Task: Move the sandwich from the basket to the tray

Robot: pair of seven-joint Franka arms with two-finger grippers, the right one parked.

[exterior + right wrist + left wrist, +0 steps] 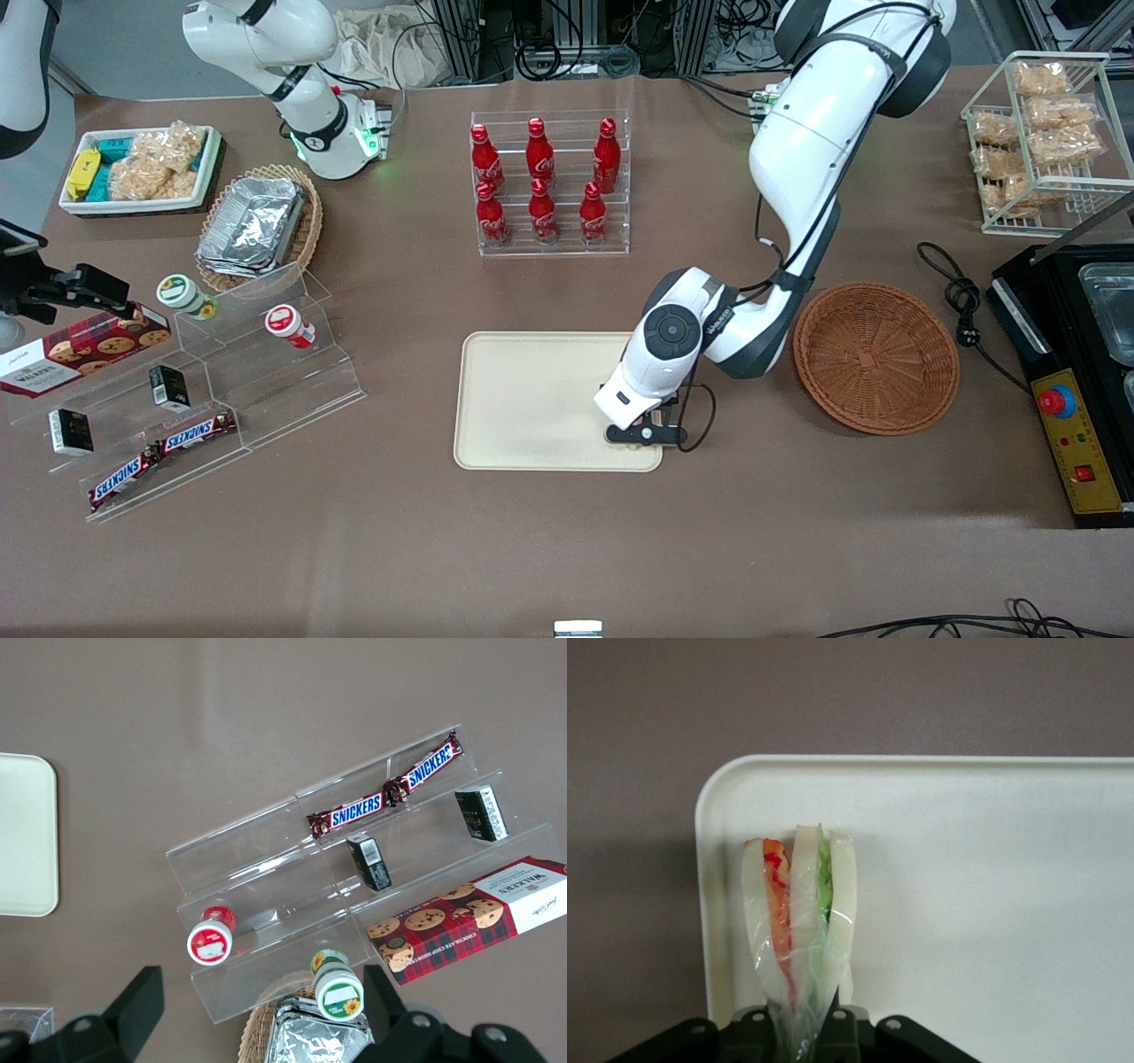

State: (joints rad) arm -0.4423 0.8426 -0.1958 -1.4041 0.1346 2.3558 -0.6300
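My left gripper (640, 436) hangs low over the corner of the cream tray (532, 399) that is nearest the front camera and toward the reddish-brown basket (877, 354). In the left wrist view the gripper (804, 1028) is shut on the narrow end of the wrapped sandwich (799, 912). Its pale bread and its orange and green layers stand on edge over the tray (992, 904), just inside its rounded corner. In the front view the wrist hides the sandwich. The basket is empty and lies beside the tray, toward the working arm's end of the table.
A clear rack of red bottles (549, 182) stands farther from the front camera than the tray. A stepped acrylic shelf with snack bars (221, 381) and a tan basket with a foil container (257, 226) lie toward the parked arm's end. A wire rack (1045, 133), a cable (961, 292) and a black appliance (1072, 381) lie toward the working arm's end.
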